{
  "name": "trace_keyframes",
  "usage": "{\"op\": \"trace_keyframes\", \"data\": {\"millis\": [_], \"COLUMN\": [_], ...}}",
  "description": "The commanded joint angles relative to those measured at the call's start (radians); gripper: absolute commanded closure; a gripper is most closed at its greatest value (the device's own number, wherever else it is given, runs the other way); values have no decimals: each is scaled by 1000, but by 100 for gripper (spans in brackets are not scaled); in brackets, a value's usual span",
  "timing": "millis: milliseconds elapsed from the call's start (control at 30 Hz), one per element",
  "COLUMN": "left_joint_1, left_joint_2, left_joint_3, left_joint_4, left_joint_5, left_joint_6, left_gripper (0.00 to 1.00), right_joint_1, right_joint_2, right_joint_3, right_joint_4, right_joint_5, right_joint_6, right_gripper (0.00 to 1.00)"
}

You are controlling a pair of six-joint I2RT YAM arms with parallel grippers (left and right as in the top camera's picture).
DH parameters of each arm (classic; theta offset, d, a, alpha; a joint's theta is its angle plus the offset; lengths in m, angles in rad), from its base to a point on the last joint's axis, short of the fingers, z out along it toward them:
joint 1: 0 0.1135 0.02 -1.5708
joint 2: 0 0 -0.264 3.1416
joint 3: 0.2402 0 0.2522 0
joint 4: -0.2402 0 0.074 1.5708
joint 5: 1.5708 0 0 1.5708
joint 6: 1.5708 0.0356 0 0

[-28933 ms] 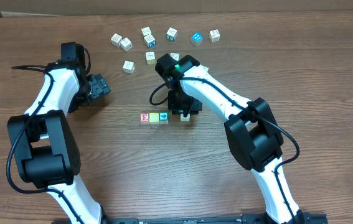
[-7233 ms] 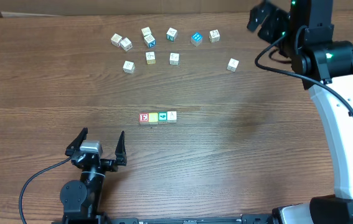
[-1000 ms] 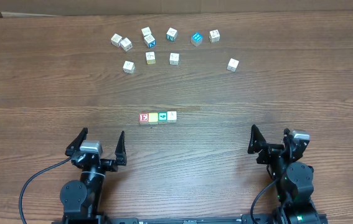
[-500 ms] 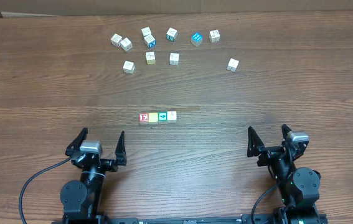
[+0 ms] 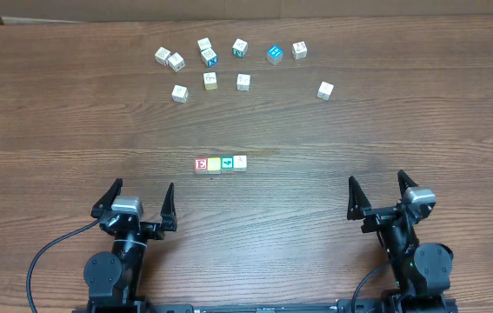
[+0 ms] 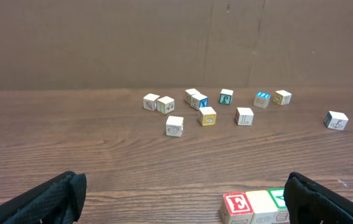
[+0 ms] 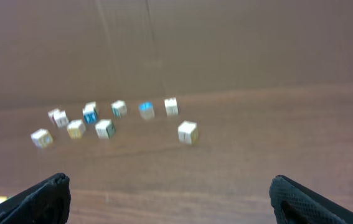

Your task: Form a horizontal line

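Both arms are black with white sections. The left claw [image 5: 141, 193] has two slim, pointed fingers [image 5: 112, 193] flanking a small silver-grey block [image 5: 127, 206]. The right claw [image 5: 376, 184] is built alike, with its own grey cap [image 5: 419, 196]. Round black joint housings [image 5: 107, 271] sit beneath. A thin black left cable [image 5: 48, 252] curves off one arm and a right cable [image 5: 361, 280] off the other. Seen close, the fingers look matt and rough.

**Wood, paint and matt black plastic**

Brown wood grain ran all over the desk [image 5: 385, 113], streaky and dull, hardly a shine on it. Near the middle, the horizontal line [image 5: 221, 163] was small wooden cubes, with tops painted red, pale yellow, teal and white. The loose cubes [image 5: 243, 82] toward the far edge looked like the same pale wood. The left gripper [image 5: 143, 188] and right gripper [image 5: 376, 179] had matt black plastic fingers. Behind the far edge stood a cardboard wall [image 6: 164, 43], flat brown and matt.
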Motion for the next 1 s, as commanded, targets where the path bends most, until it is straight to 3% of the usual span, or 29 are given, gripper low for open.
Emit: {"op": "trace_keyframes", "data": {"millis": [0,200,367,967], "left_joint_1": [-1,-1,-1,-1], "left_joint_2": [-12,-12,-12,-12], "left_joint_3": [-3,-3,-3,-3], "left_joint_4": [-3,-3,-3,-3], "left_joint_5": [-7,-7,-7,-7], "left_joint_6": [27,27,27,27], "left_gripper": [0,0,0,1], "right_joint_1": [-3,-3,-3,-4], "right_joint_2": [-29,-29,-29,-29], "right_joint_3": [-10,-10,-10,-10], "right_joint_4": [5,5,9,10], "right_joint_5": [20,19,-39,-29], "right_joint_6": [-11,-20,-193,-191], "right_gripper": [0,0,0,0]}}
